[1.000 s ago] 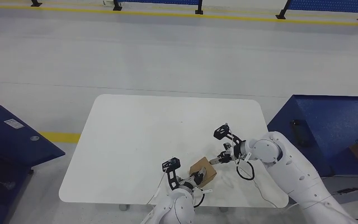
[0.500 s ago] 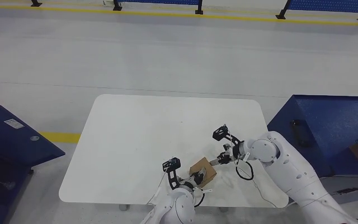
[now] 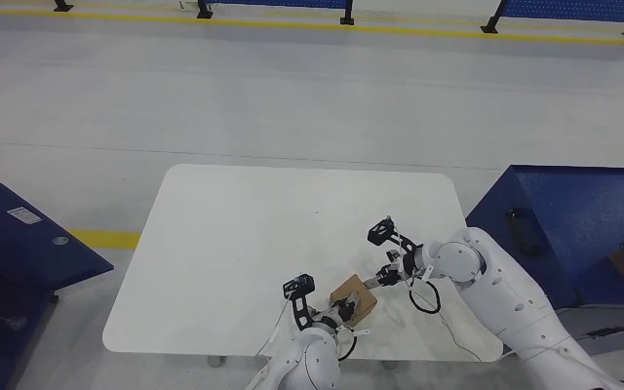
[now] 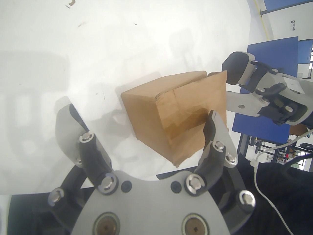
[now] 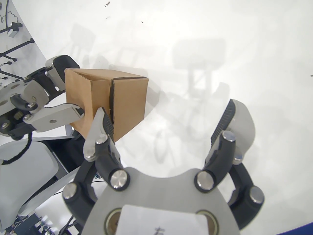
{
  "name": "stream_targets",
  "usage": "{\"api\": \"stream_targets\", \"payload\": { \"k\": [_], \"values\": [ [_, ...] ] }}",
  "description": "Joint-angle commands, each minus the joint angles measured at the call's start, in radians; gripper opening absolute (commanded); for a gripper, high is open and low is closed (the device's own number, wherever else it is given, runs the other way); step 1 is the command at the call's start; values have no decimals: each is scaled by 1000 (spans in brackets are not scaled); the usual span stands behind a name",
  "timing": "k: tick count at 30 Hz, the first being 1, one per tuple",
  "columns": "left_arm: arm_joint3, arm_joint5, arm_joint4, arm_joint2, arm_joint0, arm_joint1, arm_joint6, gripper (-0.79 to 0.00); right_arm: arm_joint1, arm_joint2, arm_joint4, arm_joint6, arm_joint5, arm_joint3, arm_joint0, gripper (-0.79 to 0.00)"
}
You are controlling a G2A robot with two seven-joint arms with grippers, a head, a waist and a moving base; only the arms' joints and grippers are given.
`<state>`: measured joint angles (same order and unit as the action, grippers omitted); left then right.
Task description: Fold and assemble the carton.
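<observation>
Left wrist view showed the left claw (image 4: 139,113) spread wide above the white desk (image 4: 122,25). One of its fingers stood apart over the bare desk. The other finger (image 4: 217,133) lay at the open end of the carton (image 4: 176,113), so this claw gripped nothing. The brown carton was on the desk near the edge closest to the robot, between the two claws. It had the shape of a box, with a slit seam on one wall. On its right side was the right claw (image 5: 166,108), also wide open and holding nothing. One finger (image 5: 101,123) lay against the carton at the seam, and the other was well apart from it.
</observation>
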<state>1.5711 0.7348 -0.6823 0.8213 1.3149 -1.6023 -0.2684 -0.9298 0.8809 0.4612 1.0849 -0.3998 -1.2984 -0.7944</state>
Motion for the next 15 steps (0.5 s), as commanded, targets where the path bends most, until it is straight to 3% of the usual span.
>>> {"api": "stream_targets", "payload": {
  "k": [1,15],
  "values": [
    [-4,0,0,1,-1,-1,0,0,-2,-5,1,-1,0,6,1,0],
    [-15,5,-7,3,-3,-7,-2,0,5,37,-22,5,-11,9,0,0]
  ]
}}
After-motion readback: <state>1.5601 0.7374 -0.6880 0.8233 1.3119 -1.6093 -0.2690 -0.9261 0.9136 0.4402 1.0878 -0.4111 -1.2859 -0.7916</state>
